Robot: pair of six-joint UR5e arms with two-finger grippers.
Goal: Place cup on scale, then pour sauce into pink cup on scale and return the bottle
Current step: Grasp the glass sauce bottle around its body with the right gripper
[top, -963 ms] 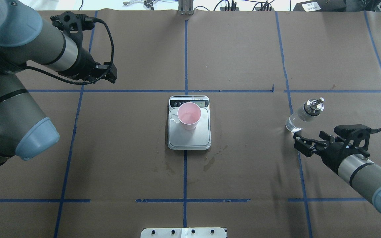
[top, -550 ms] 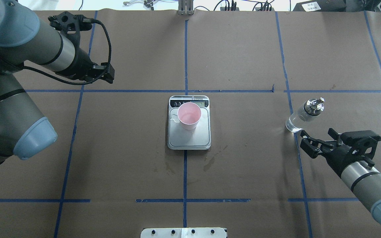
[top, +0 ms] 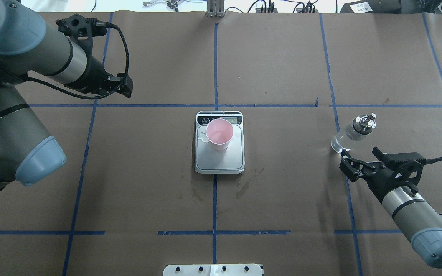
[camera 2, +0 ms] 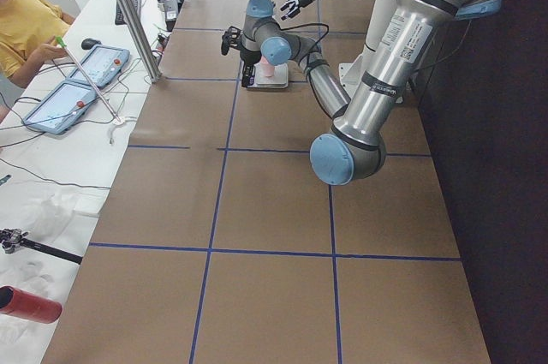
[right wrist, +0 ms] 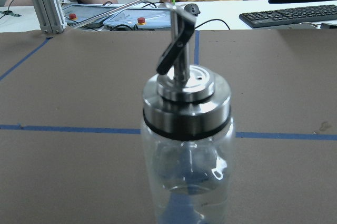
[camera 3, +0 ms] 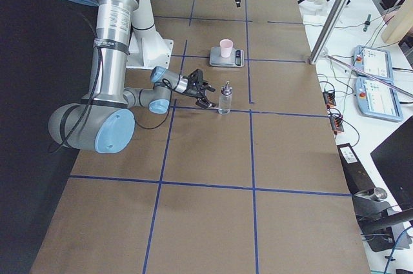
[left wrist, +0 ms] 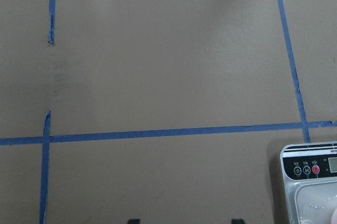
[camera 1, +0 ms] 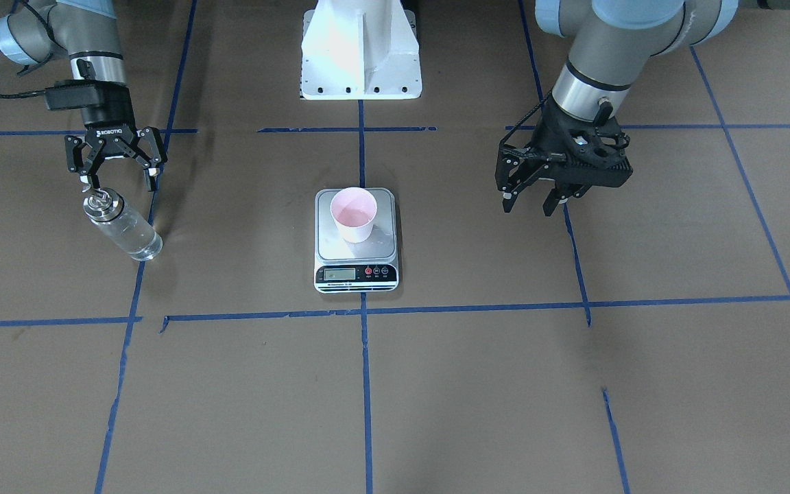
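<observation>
- Right gripper [camera 1: 118, 180] is spread wide with nothing in it, low over the table [camera 1: 477, 384] on the right side.
- Bottle [camera 1: 124, 230] stands upright on the table just in front of that gripper, outside its jaws.
- Cup [camera 1: 352, 214] sits upright on the scale [camera 1: 381, 250] at the table's middle, toward the platform's far half.
- Left gripper [camera 1: 527, 206] hangs open and empty, well left of the scale.

The right tool [top: 359, 152], jaws spread, has edged closer to the bottle [top: 353, 132]; the left tool [top: 128, 87] has drawn slightly farther from it.
</observation>
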